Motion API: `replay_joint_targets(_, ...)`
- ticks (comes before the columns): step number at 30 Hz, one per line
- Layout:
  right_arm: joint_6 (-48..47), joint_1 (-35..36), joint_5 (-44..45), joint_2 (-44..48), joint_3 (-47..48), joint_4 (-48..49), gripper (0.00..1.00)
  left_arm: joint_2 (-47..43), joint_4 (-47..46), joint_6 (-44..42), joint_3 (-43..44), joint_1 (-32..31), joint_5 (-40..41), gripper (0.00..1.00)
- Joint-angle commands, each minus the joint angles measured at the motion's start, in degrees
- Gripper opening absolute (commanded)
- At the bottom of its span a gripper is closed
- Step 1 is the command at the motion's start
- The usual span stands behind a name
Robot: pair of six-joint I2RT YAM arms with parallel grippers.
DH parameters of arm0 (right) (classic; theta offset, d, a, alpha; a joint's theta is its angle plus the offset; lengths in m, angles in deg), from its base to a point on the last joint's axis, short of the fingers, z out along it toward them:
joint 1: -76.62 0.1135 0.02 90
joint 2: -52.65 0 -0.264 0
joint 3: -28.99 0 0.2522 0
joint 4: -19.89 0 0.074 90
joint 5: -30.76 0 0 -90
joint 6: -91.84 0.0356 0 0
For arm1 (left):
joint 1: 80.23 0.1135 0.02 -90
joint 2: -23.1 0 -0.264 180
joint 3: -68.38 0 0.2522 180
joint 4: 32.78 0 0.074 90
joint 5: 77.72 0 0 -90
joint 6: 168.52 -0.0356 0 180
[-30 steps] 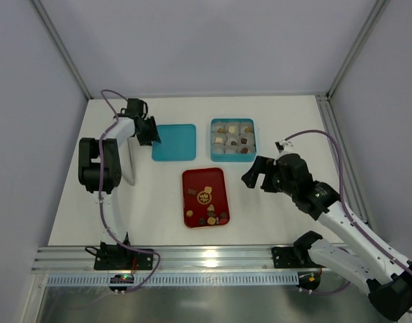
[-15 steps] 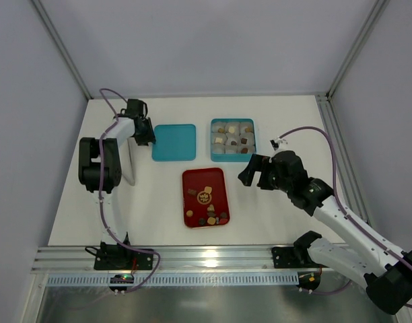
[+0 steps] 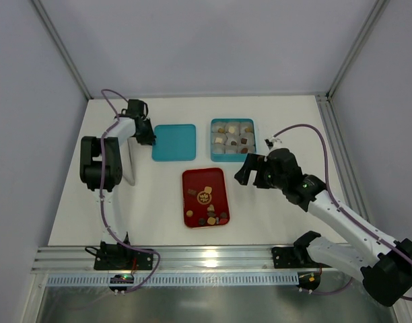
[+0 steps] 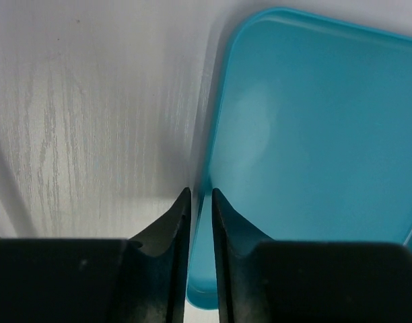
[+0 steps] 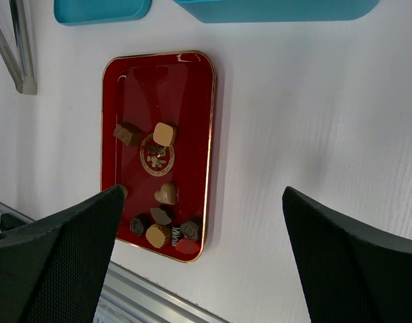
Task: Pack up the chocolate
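Observation:
Several small pieces of chocolate (image 3: 206, 198) lie on the red tray (image 3: 187, 182), brown, tan and one reddish, clustered toward its near end (image 5: 164, 195). More pieces sit in paper cups inside the teal box (image 3: 213, 138). The teal lid (image 3: 174, 142) lies flat to the left of the box. My left gripper (image 3: 147, 137) stands at the lid's left edge, its jaws drawn narrow with the lid's rim (image 4: 200, 269) between them. My right gripper (image 3: 250, 171) hovers just right of the tray, wide open and empty (image 5: 202, 190).
A pair of grey metal tongs lies beside the left arm. An aluminium rail (image 3: 206, 259) runs along the table's near edge. Frame posts rise at the back corners. The right arm's cable (image 3: 307, 131) loops over the table right of the box.
The left gripper's jaws have drawn together onto the lid's left rim. The right gripper has slid left, closer to the red tray, still wide open.

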Motion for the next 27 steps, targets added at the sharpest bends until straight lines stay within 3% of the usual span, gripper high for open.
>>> replay_joint_targets(1, -0.7, 0.2, -0.7, -0.8, 2.1, 3.3, 1.0, 2.0, -0.9, 0.4, 0.5, 0.1, -1.7, 0.16)
replay_joint_targets(6, -0.8, 0.2, -0.9, -2.7, 2.8, 3.7, 1.0, 1.8, -1.6, 0.8, -0.4, 0.2, -3.9, 0.0)
replay_joint_targets(27, -3.6, 0.2, -7.2, -18.1, 11.9, 9.4, 1.0, -14.7, -0.8, 3.3, -9.2, 5.4, -16.7, 0.0)
